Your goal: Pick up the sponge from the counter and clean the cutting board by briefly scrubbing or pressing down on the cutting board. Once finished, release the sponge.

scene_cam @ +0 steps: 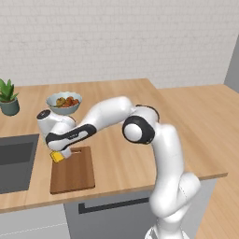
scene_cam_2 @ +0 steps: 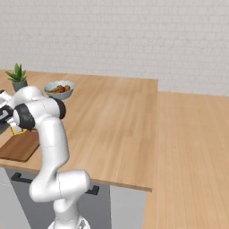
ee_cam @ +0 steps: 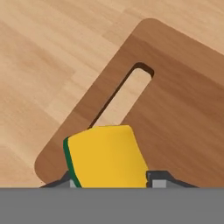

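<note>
One gripper (ee_cam: 114, 181) pinches the sponge (ee_cam: 107, 157), yellow foam facing the hand camera, green face on its edge. Sponge sits over the cutting board (scene_cam: 74, 175) at its slot-handle end (ee_cam: 124, 98). Board lies on the counter (scene_cam: 121, 98) beside the sink (scene_cam: 16, 161); fruit bowl (scene_cam: 64, 102) and potted plant (scene_cam: 8, 98) behind.
</note>
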